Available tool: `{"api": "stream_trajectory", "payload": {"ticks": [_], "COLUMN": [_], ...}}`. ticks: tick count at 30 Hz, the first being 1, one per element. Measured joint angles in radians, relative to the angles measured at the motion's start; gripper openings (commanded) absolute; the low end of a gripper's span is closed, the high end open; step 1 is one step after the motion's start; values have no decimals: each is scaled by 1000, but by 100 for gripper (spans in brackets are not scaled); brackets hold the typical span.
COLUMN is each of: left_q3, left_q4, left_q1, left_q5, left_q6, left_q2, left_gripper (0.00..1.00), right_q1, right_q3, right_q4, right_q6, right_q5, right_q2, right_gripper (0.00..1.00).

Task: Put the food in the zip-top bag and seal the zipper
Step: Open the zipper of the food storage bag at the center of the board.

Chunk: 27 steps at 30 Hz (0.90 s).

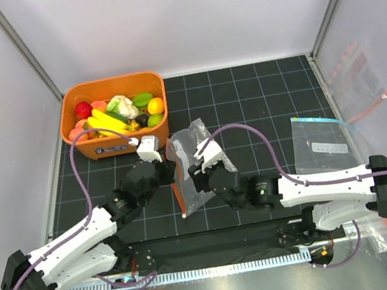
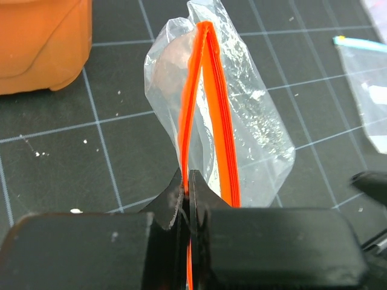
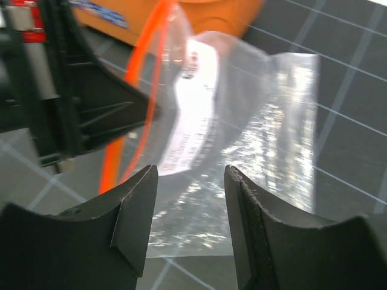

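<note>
The food (image 1: pixel 114 113), small colourful toy fruits and vegetables, lies in an orange basket (image 1: pixel 76 146) at the back left. The zip-top bag (image 1: pixel 190 161) is held up off the mat in the middle, crinkly and clear. Its orange zipper (image 2: pixel 208 90) gapes a little at the mouth. My left gripper (image 2: pixel 188 181) is shut on one lip of that zipper, at the bag's left edge (image 1: pixel 170 167). My right gripper (image 3: pixel 190 181) stands open just right of the bag (image 3: pixel 254 121), with the clear wall ahead of its fingertips and nothing pinched. No food shows clearly inside the bag.
A flat clear bag (image 1: pixel 320 142) with a blue top edge lies on the gridded mat to the right. Another clear bag (image 1: pixel 359 84) leans at the right wall. The basket (image 2: pixel 36 42) stands close behind the left gripper.
</note>
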<state>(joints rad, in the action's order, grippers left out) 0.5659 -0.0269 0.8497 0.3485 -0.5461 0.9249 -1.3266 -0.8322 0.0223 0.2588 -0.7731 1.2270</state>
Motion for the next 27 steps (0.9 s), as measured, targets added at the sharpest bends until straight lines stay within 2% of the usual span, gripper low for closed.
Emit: {"api": "stream_trajectory", "payload": {"ticks": [5, 12, 27], "left_q3": [-25, -42, -56], "left_q4": [29, 45, 61], "left_q1": [0, 0, 0], "left_q5": [-15, -39, -55], "left_q6": [-4, -28, -71], "left_q2": [-60, -95, -100], "left_gripper": [0, 0, 0], "right_q1": [0, 0, 0], "right_q3": [15, 15, 13], "right_q4": [66, 106, 134], "right_q6": [1, 2, 10], "right_q5": [118, 200, 119], "right_q2": [-1, 51, 129], "right_gripper": [52, 57, 53]}}
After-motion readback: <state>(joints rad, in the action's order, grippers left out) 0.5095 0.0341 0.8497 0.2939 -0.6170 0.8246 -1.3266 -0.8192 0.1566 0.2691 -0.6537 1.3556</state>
